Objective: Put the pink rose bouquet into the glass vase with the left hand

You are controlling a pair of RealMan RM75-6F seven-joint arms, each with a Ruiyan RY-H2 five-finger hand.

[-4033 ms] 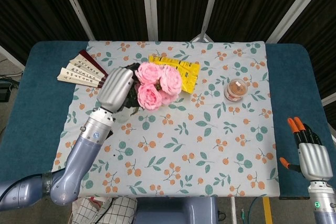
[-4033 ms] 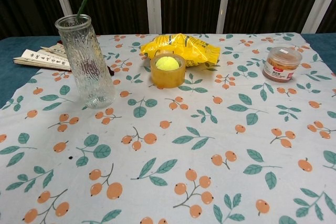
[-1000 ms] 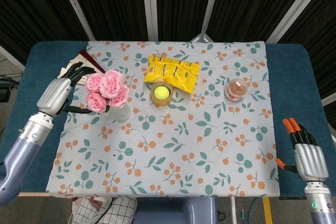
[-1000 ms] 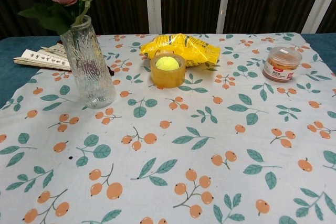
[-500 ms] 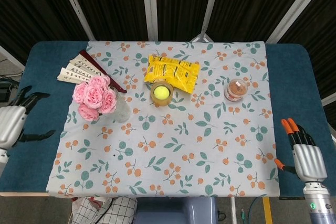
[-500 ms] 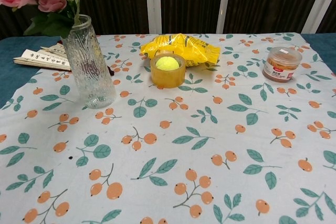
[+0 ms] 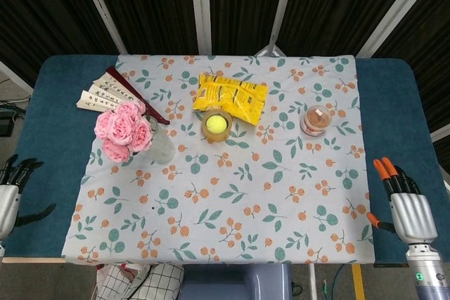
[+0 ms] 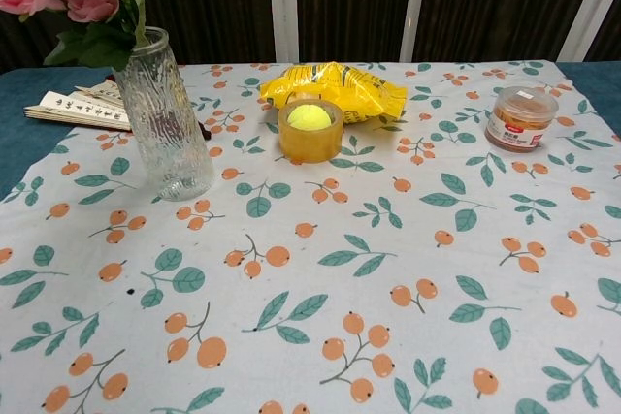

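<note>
While the pink rose bouquet stands in the glass vase, left hand fingers spread empty, well apart.

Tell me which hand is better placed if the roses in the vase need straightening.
Left, probably. The left hand sits open at the table's near left edge, on the same side as the glass vase and pink rose bouquet. The right hand is across the table, past the floral cloth.

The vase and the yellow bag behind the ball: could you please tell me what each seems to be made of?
Vase: clear glass, apparently, with a ribbed, bark-like texture that blurs what is behind it. Yellow bag: likely thin plastic film, glossy and crinkled.
</note>
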